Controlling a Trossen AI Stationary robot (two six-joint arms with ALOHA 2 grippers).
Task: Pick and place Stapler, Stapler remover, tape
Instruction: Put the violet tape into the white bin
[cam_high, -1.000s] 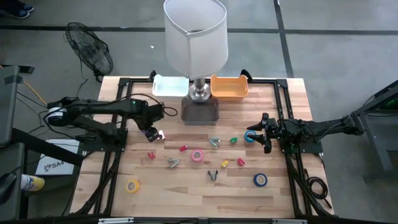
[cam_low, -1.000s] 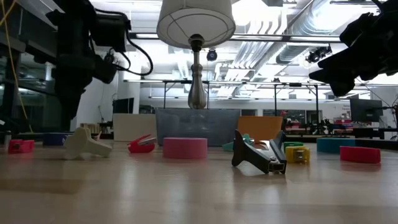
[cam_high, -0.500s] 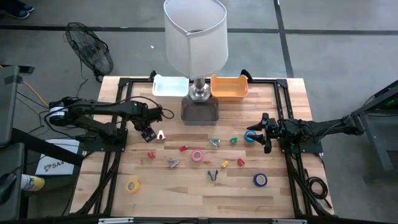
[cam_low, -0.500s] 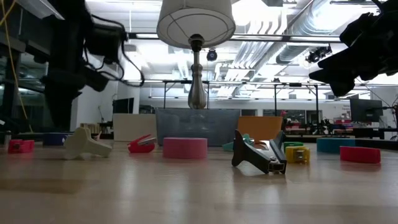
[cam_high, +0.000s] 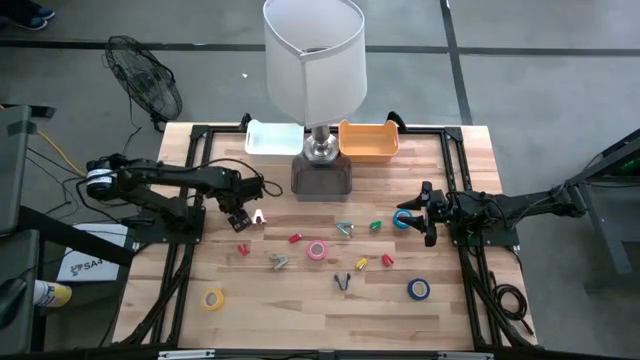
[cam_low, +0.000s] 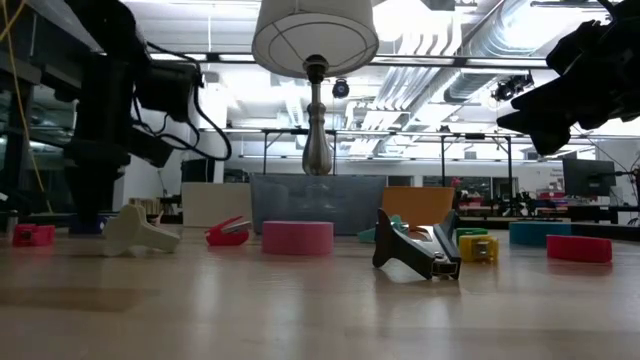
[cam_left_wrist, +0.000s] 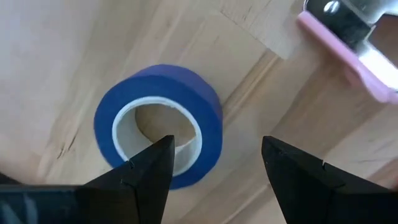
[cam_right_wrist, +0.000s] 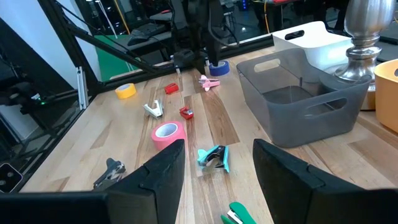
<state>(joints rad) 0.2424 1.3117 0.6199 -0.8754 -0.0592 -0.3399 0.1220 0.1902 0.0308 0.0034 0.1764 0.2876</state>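
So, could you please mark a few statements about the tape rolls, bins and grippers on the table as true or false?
1. The left gripper is open above a blue tape roll. True.
2. The pink tape roll sits inside the grey bin. False: it lies on the table.
3. The right gripper holds a stapler. False: its open fingers are empty.
4. An orange bin stands beside the lamp. True.
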